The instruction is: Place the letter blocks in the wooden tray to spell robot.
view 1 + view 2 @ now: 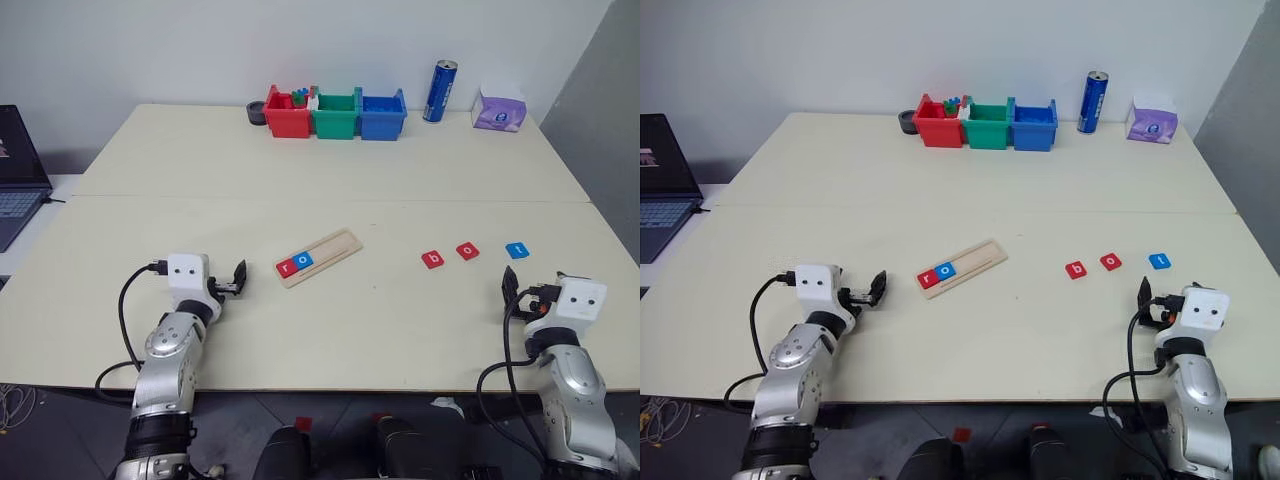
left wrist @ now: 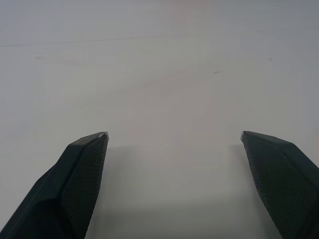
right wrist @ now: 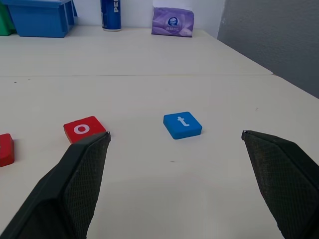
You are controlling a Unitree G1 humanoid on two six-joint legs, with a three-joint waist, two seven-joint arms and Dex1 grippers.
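Pale cream surface [image 1: 330,180] stands before a white wall, and the long narrow tray of light wood [image 1: 318,257] lies near its middle, turned at a slant. At the tray's left end a red square tile with "r" [image 1: 287,266] and a blue square tile with "o" [image 1: 304,260] already sit side by side in the groove, so the word is begun and three places after them are free.

To the right of the tray, well apart from it, the other tiles lie in a loose row: a red tile with "b" [image 1: 432,259] nearest the tray, then a red tile with "o" [image 1: 467,251], then a blue tile with "t" [image 1: 516,250] farthest. They lie in the order of spelling, which I judge makes picking them one after another easy.

The left end effector [image 1: 236,278] rests to the left of the tray, its fingers spread wide and holding nothing. The right end effector [image 1: 515,290] waits farther right of the tray than the "t" tile and nearer the robot, also wide open and empty. It points toward the "o" and "t" tiles. The "b" tile is probably the next one needed.

Behind the tray, at the far edge, stand a red plastic bin [image 1: 286,114], a green bin [image 1: 336,115] and a blue bin [image 1: 382,114].
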